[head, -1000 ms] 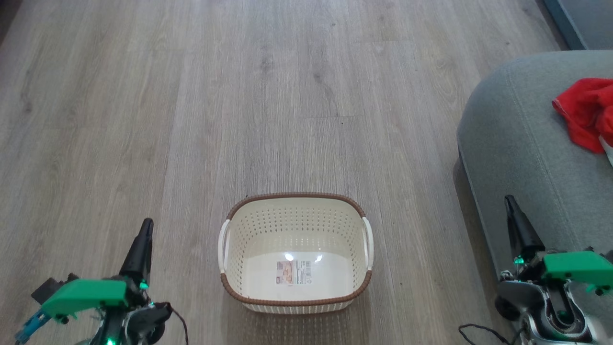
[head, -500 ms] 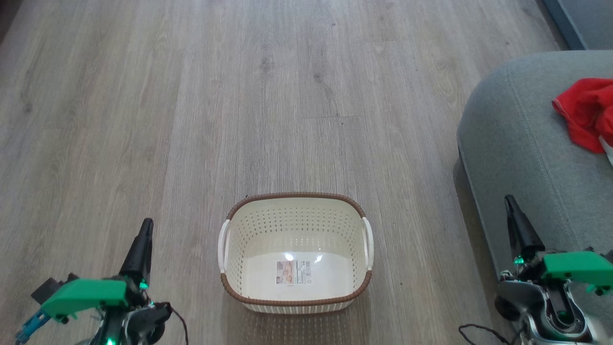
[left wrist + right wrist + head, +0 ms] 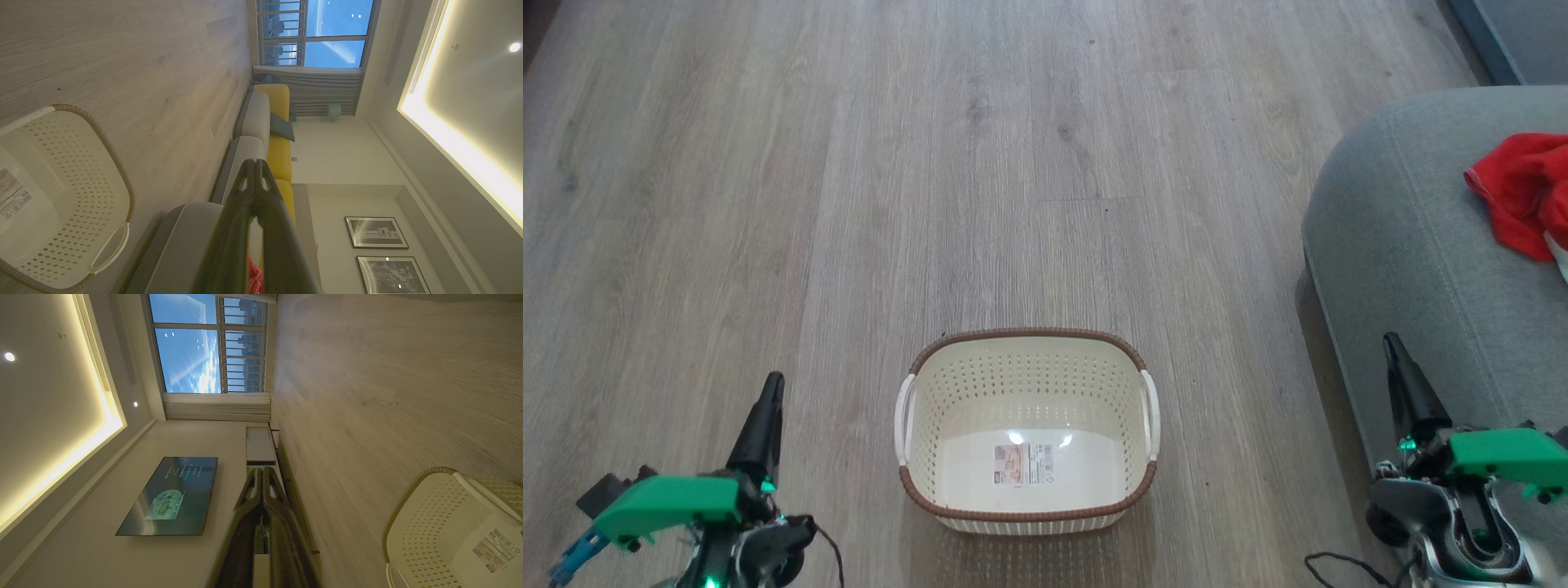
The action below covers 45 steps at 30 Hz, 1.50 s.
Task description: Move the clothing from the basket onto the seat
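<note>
basket [image 3: 1027,339] sits on the wood floor [image 3: 1013,163], midway between the arms. nothing lies inside it but the label [image 3: 1023,464] on its bottom. the clothing [image 3: 1515,192] lies bunched on top of the seat [image 3: 1405,245], well apart from the basket and cut by the frame's right edge. task looks done, though i cannot tell whether any cloth hangs off the far side.

left gripper [image 3: 770,392] hovers over the floor left of the basket, fingers pressed together, nothing held. right gripper [image 3: 1390,343] is likewise closed and empty, just beside the seat's front edge.

risks from here:
- a needless reach into the basket would likely shove it; it looks light and the floor looks smooth.
- a swing of the right arm could brush the seat or drag the clothing off.
- the loose cable [image 3: 1339,565] under the right arm could snag.
</note>
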Available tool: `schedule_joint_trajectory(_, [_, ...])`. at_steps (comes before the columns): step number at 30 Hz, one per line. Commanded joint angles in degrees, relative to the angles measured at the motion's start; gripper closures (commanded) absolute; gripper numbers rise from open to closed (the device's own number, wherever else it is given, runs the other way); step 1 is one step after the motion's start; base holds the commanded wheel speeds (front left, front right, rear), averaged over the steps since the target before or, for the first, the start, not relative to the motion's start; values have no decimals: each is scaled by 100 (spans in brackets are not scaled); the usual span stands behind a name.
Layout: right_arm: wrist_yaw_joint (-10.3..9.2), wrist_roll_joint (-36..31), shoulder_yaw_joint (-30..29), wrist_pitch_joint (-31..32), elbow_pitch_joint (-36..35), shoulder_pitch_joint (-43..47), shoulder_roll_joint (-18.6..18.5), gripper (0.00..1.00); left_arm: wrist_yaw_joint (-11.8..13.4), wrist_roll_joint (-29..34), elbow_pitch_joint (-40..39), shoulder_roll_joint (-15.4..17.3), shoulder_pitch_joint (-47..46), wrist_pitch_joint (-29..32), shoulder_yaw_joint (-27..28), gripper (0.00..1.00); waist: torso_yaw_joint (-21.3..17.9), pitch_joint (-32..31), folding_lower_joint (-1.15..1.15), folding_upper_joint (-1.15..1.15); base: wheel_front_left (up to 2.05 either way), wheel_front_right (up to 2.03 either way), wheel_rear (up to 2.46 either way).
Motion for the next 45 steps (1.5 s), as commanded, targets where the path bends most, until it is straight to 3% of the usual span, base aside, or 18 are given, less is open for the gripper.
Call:
schedule_joint_trajectory(1, [1,34,99,25,-228,-113,-16,100,-53,-34,-196,76,-277,43,194,100,0,0,0,0,0,0,0])
schedule_joint_trajectory(45, [1,34,99,25,-229,-113,-16,100,-53,-34,-197,76,-277,42,194,100,0,0,0,0,0,0,0])
